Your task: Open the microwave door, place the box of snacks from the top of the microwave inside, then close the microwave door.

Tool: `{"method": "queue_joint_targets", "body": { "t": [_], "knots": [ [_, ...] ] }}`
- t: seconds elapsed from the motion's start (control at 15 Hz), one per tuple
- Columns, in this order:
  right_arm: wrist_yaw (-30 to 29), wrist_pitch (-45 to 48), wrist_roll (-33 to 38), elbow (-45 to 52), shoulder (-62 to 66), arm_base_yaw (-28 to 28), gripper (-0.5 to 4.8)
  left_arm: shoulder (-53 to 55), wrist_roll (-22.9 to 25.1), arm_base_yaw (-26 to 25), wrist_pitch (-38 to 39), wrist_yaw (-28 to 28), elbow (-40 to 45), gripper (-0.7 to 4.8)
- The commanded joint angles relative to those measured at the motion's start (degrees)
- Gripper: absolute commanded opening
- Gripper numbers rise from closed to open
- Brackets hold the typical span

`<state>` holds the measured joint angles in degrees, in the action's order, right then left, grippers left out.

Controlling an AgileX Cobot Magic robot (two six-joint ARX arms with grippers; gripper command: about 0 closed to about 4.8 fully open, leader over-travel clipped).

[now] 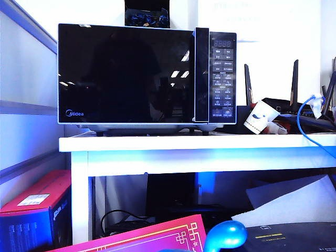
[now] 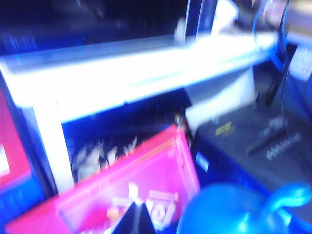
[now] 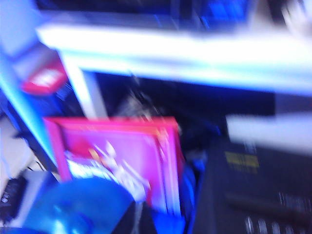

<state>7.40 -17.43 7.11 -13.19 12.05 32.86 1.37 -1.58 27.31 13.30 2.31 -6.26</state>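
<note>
- The microwave is seen standing on a white worktop, with its feet resting on the surface.
- The microwave door is seen shut, flush with the front; the button panel lies at its right, and a lit display is shown at the panel's top.
- On top of the microwave, a dark box of blue-wrapped items is seen; the clear box of snacks cannot be made out in any view.
- To the right of the microwave, on the same worktop, a white cup is seen lying tilted beside a black router with upright antennas, and a blue cable is looped over it.
- Under the worktop, a pink box, a red and blue box and a blue round object are seen.
- The left gripper is shown only as a dark tip at the edge of the blurred left wrist view, above the pink box; its jaws are closed.
- The right gripper is likewise a dark blurred tip, low before the worktop and near the pink box; its jaws are pressed together, and nothing is seen held in them.
</note>
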Motion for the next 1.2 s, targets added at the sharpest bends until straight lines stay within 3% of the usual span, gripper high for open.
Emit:
{"method": "queue_joint_targets", "body": {
  "t": [0.07,0.27,1.2],
  "knots": [
    [2.14,1.42,1.92,2.36,-0.15,0.02,-0.03,0.04,0.22,0.04,-0.70,-1.53,2.36,-0.05],
    [2.16,1.01,1.90,4.55,-0.20,0.00,-0.03,0.04,2.71,0.04,-0.61,-5.27,3.06,-0.05],
    [1.53,-0.42,3.43,10.27,-0.22,0.00,-0.03,0.02,2.64,0.07,1.22,-5.07,3.85,-0.01]
  ]
}}
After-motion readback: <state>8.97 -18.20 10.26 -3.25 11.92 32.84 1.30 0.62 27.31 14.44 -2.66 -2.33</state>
